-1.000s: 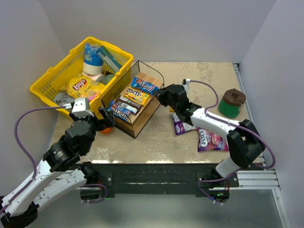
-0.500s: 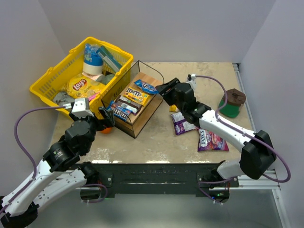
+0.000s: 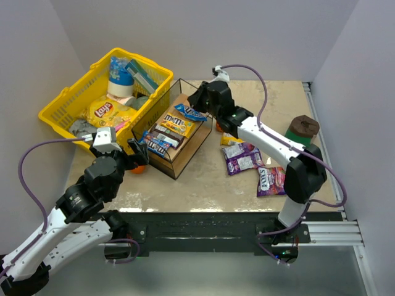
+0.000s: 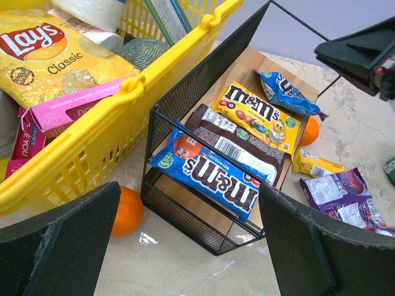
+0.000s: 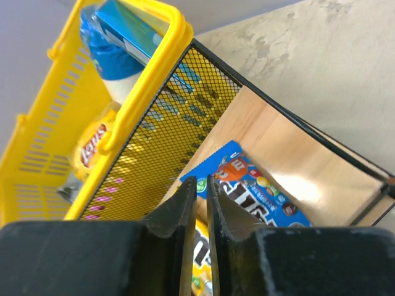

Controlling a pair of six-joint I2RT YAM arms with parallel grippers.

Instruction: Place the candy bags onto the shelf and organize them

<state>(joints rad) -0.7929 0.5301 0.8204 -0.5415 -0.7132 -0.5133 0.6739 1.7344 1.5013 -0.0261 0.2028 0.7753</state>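
Candy bags (image 3: 174,122) fill the slanted boards of the black wire shelf (image 3: 192,150), which stands on the table (image 3: 271,98) just beside a yellow basket (image 3: 62,102). Four packets lie there: a small blue bag (image 3: 188,112) at the top, then a yellow bag (image 4: 256,117), a brown bag (image 4: 237,145) and a long blue bag (image 4: 210,169) at the low end. The right gripper (image 3: 199,98) hangs over the upper board, just above the small blue bag. Its fingers (image 5: 185,203) are pressed almost together with only a thin slit between them. It seems to hold nothing, though the wrist view is too tight to be certain. The left gripper (image 4: 188,188) hovers near the shelf's low corner, spread wide and empty.

More packets lie loose on the table to the right of the shelf: a small yellow packet (image 3: 229,139), two purple bags (image 3: 242,161) and a pink bag (image 3: 271,180) nearer the front edge. One orange (image 4: 310,131) sits just beside the shelf's right side, a second orange (image 4: 128,209) between shelf and basket. A chip bag (image 3: 106,112) rests in the basket, and a green tub (image 3: 301,132) with a brown lid stands well apart at the right.
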